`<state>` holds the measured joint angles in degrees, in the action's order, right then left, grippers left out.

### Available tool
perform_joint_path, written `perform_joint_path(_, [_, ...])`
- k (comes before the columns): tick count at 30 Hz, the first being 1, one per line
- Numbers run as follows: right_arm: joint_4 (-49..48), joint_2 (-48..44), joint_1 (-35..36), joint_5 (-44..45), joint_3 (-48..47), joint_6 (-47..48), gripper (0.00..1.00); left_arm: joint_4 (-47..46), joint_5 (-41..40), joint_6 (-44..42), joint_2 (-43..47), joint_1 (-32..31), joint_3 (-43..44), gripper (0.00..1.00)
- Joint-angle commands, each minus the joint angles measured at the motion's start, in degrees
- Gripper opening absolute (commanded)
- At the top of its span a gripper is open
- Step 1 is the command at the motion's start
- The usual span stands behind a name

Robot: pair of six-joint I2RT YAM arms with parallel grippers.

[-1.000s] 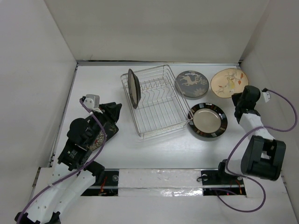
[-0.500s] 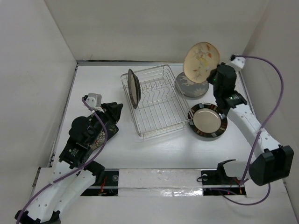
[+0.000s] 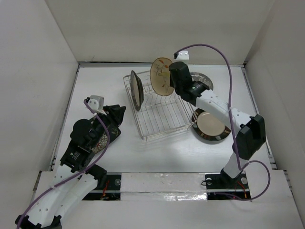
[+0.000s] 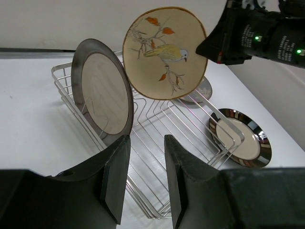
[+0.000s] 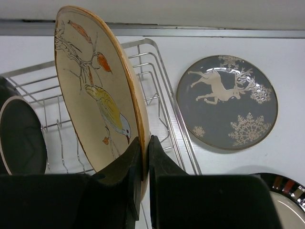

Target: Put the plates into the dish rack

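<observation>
Right gripper: was clamped on tan plate, held on edge above rack
Left gripper: jaws were parted, nothing was held

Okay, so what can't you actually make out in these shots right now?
Grey deer plate: top view, mostly behind the right arm.
Black square plate: top view, largely under the left arm.
Flat dark-rimmed plate: right wrist view, cut off by the corner.
</observation>
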<state>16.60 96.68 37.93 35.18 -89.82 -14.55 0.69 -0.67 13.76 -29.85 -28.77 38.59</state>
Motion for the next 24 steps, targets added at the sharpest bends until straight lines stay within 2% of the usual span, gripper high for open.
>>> perform_joint_path(1, [-4.92,0.25,2.58,5.69,-9.04,1.01,0.0,-2.62,1.98,-0.31,0.22,0.12,-0.09,0.31])
perform_joint_path(10, [1.32,7.99,6.36,7.71,-16.08,-0.83,0.0,-3.32,1.99,0.04,0.93,0.12,-0.36,0.32])
perform_joint_path(16, [5.36,11.94,8.21,13.59,-20.21,-1.45,0.0,-3.24,2.78,0.21,1.19,0.12,-0.36,0.32])
perform_joint_path(24, [4.84,11.24,9.87,18.52,-21.97,-1.01,0.0,-3.5,2.78,0.39,1.54,0.12,-0.62,0.32])
